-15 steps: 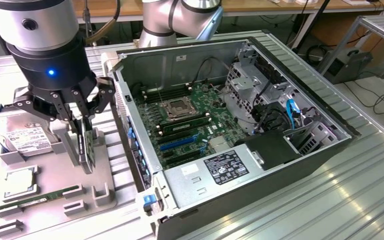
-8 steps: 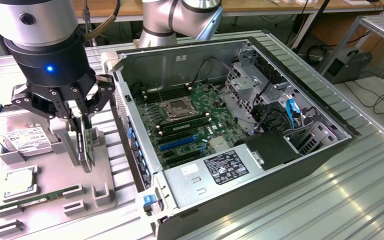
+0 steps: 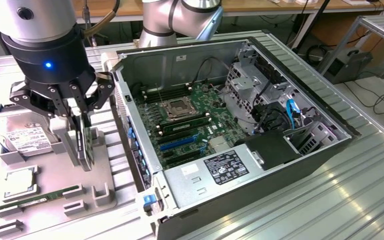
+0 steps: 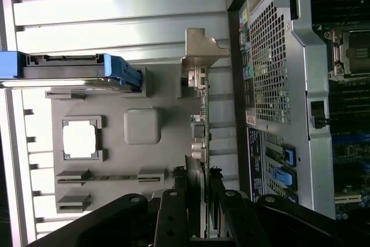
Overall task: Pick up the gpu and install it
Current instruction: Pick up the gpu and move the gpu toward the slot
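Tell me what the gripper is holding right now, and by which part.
The gripper holds the gpu, pinched across its upper long edge, away from the metal bracket. The card stands on edge over the gray holder tray.

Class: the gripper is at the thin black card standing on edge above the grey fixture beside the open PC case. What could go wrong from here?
1. The gripper pinches the gpu only near its upper edge, so the card might tilt or slip.
2. Its lower edge hangs above the grey fixture; a low move could catch it.
3. The case wall stands close by and could catch the bracket.
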Robot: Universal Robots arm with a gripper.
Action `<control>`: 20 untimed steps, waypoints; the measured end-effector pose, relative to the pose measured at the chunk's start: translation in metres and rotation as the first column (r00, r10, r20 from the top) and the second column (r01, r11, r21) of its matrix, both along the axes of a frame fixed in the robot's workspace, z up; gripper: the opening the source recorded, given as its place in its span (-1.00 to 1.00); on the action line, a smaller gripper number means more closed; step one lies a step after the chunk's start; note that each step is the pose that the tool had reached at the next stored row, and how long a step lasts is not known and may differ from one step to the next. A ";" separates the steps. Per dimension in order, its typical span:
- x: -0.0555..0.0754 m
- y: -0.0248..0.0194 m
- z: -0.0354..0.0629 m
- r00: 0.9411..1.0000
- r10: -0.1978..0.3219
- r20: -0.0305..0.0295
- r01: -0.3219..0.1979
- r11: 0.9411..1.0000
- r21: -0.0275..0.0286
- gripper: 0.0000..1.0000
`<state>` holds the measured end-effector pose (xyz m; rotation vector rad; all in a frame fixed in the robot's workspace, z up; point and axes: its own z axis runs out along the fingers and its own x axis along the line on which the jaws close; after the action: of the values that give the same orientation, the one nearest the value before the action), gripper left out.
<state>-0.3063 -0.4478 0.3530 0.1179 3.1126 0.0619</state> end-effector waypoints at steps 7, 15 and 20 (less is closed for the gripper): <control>0.000 0.0000 0.0032 1.000 0.000 0.000 0.000 1.000 0.000 -0.47; 0.000 0.0000 0.0071 1.000 0.000 0.000 0.000 1.000 0.000 -0.47; 0.000 0.0000 0.0119 1.000 0.000 0.000 0.000 1.000 0.000 -0.47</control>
<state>-0.3063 -0.4478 0.3649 0.1179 3.1125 0.0621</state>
